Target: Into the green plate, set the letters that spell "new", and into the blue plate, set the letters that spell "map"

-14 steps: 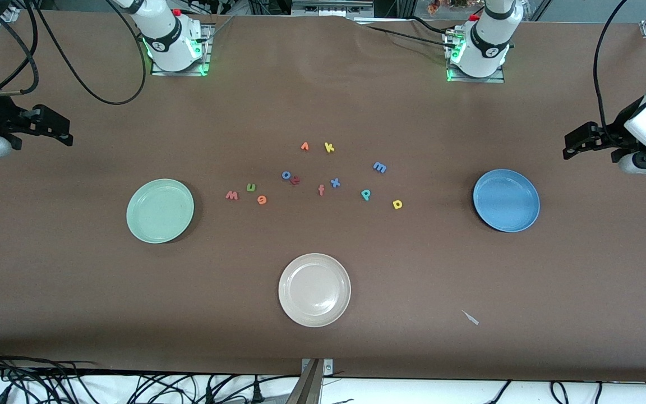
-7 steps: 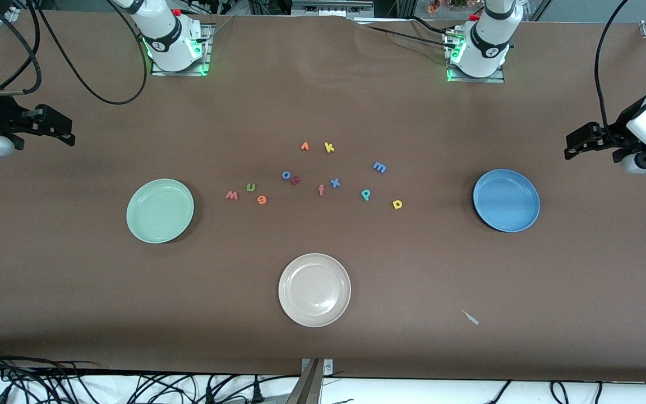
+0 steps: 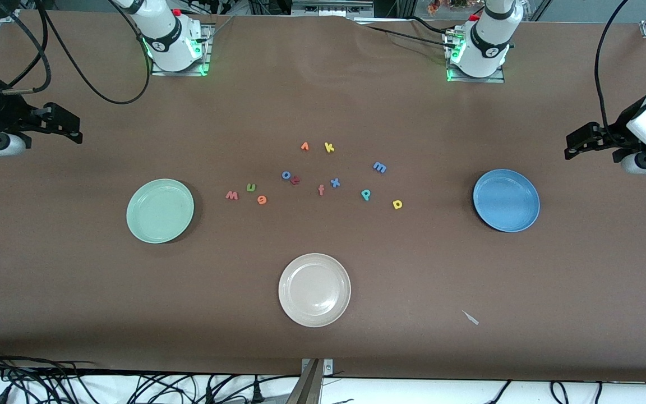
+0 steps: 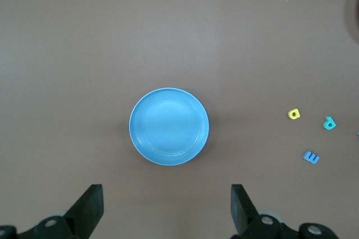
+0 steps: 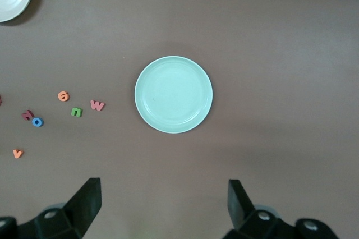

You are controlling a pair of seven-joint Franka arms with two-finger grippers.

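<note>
Item: "new" letters [image 3: 250, 193] at 3 o'clock of empty green plate [image 3: 160, 211]; "map" letters [image 3: 381, 188] at 9 o'clock of blue plate [image 3: 506, 200]. We judge sorting unstarted: left end effector [image 4: 166, 208] and right end effector [image 5: 164, 205] gape wide, empty, each over its plate.

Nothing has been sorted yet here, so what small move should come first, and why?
Probably the right gripper, open and empty at its end of the table, should come in over the red-pink "w". That letter lies closest to the green plate, which holds nothing. The left gripper, open near the blue plate, can wait.
</note>
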